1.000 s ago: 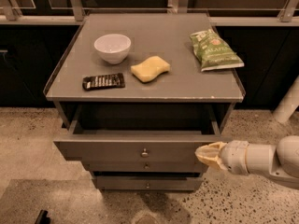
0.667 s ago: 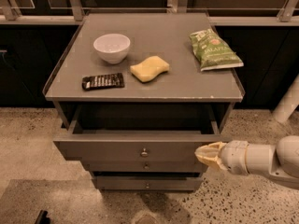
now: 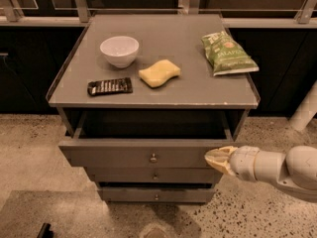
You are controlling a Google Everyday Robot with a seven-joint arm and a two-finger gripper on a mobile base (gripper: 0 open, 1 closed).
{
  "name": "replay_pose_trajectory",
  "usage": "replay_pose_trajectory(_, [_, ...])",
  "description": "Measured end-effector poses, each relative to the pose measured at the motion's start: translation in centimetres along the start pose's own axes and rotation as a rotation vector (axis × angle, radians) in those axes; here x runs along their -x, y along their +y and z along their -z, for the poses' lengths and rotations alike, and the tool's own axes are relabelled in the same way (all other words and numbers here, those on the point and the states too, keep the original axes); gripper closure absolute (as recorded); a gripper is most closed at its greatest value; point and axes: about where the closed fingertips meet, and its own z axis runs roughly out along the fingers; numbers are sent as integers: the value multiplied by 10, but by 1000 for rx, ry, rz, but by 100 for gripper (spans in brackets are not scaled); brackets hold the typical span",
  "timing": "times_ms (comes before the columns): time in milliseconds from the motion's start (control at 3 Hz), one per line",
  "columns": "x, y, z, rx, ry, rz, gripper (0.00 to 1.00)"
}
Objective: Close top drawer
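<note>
The top drawer (image 3: pixel 124 155) of the grey cabinet stands pulled out, its long flat front panel bearing a small round metal knob (image 3: pixel 153 157) at centre. The drawer's inside is dark and I see nothing in it. My gripper (image 3: pixel 214 158) comes in from the right on a white arm (image 3: pixel 277 167); its yellowish tip lies against the right end of the drawer's front panel, to the right of the knob.
On the cabinet top (image 3: pixel 183 48) lie a white bowl (image 3: pixel 119 50), a yellow sponge (image 3: pixel 159 73), a black-wrapped snack bar and a green chip bag (image 3: pixel 227 53). Two narrower drawer fronts (image 3: pixel 154 176) sit below. Speckled floor surrounds the cabinet; a dark counter and rail run behind.
</note>
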Motion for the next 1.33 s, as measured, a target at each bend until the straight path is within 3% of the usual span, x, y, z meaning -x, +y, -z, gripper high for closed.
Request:
replay_pose_trajectory(333, [4, -19, -11, -67, -17, 22, 100])
replay_pose_trajectory(1333, [9, -36, -24, -110, -26, 42, 100])
